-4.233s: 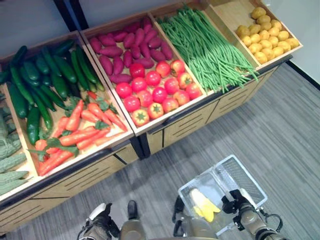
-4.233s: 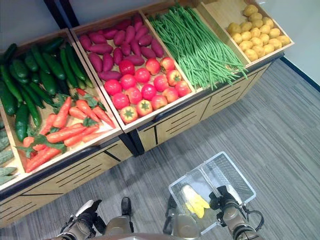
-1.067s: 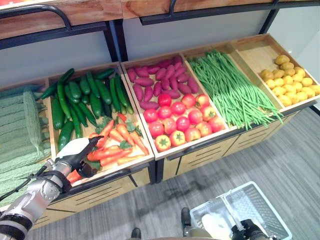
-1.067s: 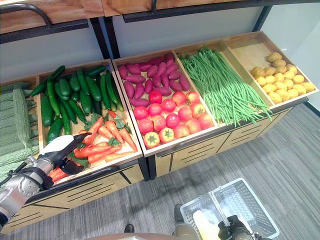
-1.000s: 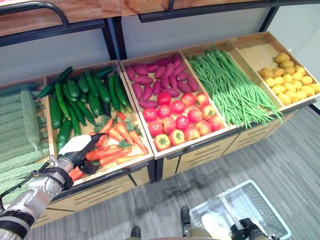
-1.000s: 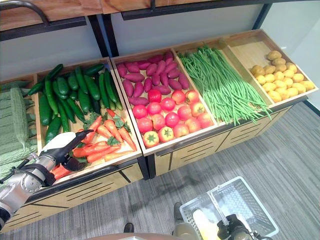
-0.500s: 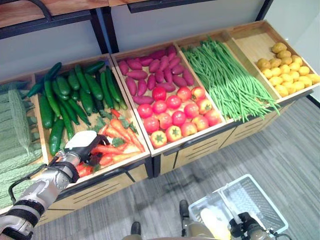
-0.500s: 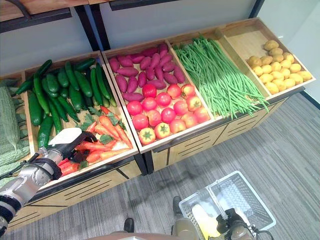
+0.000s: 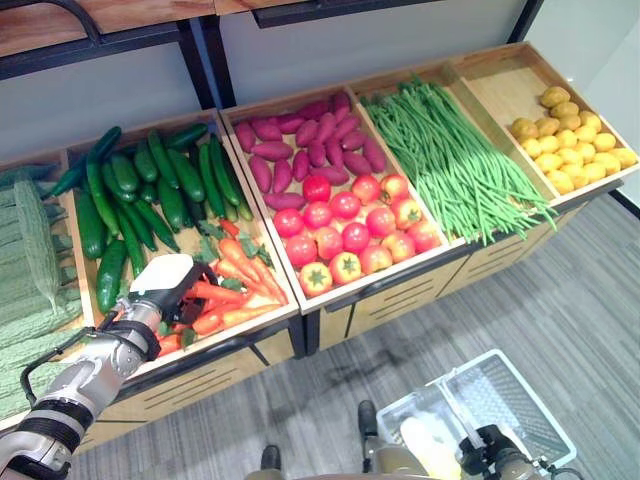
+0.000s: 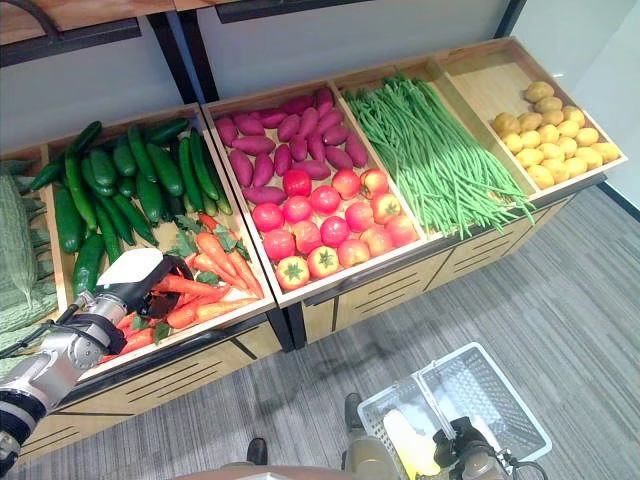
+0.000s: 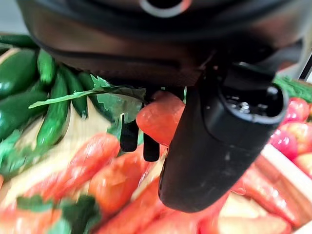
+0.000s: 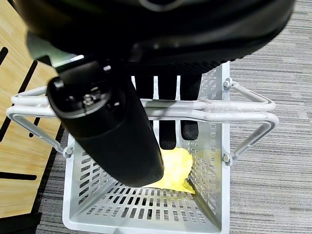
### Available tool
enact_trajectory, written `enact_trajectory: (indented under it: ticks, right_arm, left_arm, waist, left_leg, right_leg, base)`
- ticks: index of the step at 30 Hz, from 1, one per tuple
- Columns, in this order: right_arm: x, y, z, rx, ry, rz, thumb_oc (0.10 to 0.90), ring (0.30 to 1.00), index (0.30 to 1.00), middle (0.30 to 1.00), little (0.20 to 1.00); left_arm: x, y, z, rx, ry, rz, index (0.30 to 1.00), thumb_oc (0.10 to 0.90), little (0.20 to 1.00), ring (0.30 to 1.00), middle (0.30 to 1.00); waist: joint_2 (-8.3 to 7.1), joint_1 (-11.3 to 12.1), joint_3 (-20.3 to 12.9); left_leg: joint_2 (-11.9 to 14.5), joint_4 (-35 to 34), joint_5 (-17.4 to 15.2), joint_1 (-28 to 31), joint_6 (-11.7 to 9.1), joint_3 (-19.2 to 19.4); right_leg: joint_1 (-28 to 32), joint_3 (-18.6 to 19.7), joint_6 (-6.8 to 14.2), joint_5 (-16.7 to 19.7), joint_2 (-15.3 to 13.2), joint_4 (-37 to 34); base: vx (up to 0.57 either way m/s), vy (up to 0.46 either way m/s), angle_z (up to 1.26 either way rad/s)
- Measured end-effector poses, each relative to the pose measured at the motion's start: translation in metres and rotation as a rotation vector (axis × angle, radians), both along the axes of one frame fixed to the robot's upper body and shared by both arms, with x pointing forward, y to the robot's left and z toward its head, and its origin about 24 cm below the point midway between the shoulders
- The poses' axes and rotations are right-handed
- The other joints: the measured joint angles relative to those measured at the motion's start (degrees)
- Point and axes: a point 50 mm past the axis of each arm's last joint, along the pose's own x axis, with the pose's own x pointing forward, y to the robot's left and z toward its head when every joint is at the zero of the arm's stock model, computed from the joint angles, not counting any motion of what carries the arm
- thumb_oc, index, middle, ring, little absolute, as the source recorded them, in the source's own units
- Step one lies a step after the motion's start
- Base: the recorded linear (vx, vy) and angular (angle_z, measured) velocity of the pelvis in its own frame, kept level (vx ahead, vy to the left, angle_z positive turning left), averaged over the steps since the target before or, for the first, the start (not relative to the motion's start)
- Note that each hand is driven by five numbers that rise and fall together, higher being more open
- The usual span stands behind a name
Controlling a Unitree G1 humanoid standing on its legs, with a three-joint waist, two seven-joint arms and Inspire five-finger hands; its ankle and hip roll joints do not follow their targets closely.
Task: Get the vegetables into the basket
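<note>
Orange carrots [image 9: 235, 292] with green tops lie in the front of a wooden bin, below dark cucumbers [image 9: 150, 190]. My left hand [image 9: 165, 283] rests on the carrot pile. In the left wrist view its fingers [image 11: 130, 137] and thumb [image 11: 214, 146] curl round one carrot [image 11: 158, 117] by its leafy end. At the bottom right, my right hand [image 9: 490, 447] is shut on the handles [image 12: 195, 105] of a white basket [image 9: 505, 385]. The basket hangs above the floor with a yellow vegetable [image 12: 175, 168] in it.
The sloped wooden shelf also holds purple sweet potatoes [image 9: 300, 140], red tomatoes [image 9: 350, 230], green beans [image 9: 450, 160], yellow potatoes [image 9: 575, 130] and bitter gourds [image 9: 30, 260]. A black-framed upper shelf [image 9: 100, 25] overhangs the bins. Grey carpet [image 9: 560, 300] spreads in front.
My left hand has come up from beside my body to the carrots and its fingers have curled down round one. The right hand and basket stay put; the camera tilted slightly.
</note>
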Motion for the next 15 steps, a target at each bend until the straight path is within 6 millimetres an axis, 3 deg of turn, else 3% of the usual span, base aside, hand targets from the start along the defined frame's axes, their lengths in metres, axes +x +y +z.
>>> enact_trajectory:
  ticks: [3,6,12,15]
  right_arm:
    - [-0.003,0.000,-0.001,0.000,0.006,-0.003,0.400,0.300,0.300,0.300,0.300]
    - [-0.005,0.000,-0.001,0.000,0.011,-0.005,0.400,0.300,0.300,0.300,0.300]
    - [-0.005,0.001,-0.002,0.004,0.013,-0.007,0.400,0.300,0.300,0.300,0.300]
    - [-0.005,0.001,-0.002,0.007,0.014,-0.007,0.400,0.300,0.300,0.300,0.300]
  left_arm:
    - [-0.001,0.002,0.024,0.009,-0.096,-0.017,0.300,0.400,0.300,0.300,0.300]
    - [-0.004,0.002,0.033,0.009,-0.134,-0.034,0.300,0.400,0.300,0.300,0.300]
    - [-0.015,-0.002,0.031,-0.021,-0.130,-0.065,0.300,0.400,0.300,0.300,0.300]
    - [-0.018,-0.012,0.020,-0.166,-0.120,-0.053,0.300,0.400,0.300,0.300,0.300]
  waist:
    - [-0.02,0.21,0.01]
    - [-0.01,0.51,0.01]
    - [-0.18,1.01,-0.11]
    - [-0.38,1.17,-0.24]
  left_leg:
    - [0.01,-0.04,-0.19,0.64,-0.04,-0.04]
    - [0.03,-0.02,-0.29,1.14,-0.04,-0.05]
    - [-0.10,-0.02,-0.43,1.66,0.05,0.02]
    - [-0.33,-0.05,-0.67,2.62,0.24,0.17]
  right_leg:
    - [0.67,-0.06,-0.04,-0.15,0.00,-0.01]
    - [1.23,-0.06,-0.06,-0.22,0.01,-0.01]
    - [1.64,0.06,-0.03,-0.25,-0.05,0.03]
    - [2.53,0.34,0.15,-0.39,-0.18,0.23]
  base:
    - [0.03,0.008,0.01]
    - [0.00,0.000,0.00]
    - [0.01,0.018,0.00]
    - [0.02,0.080,-0.02]
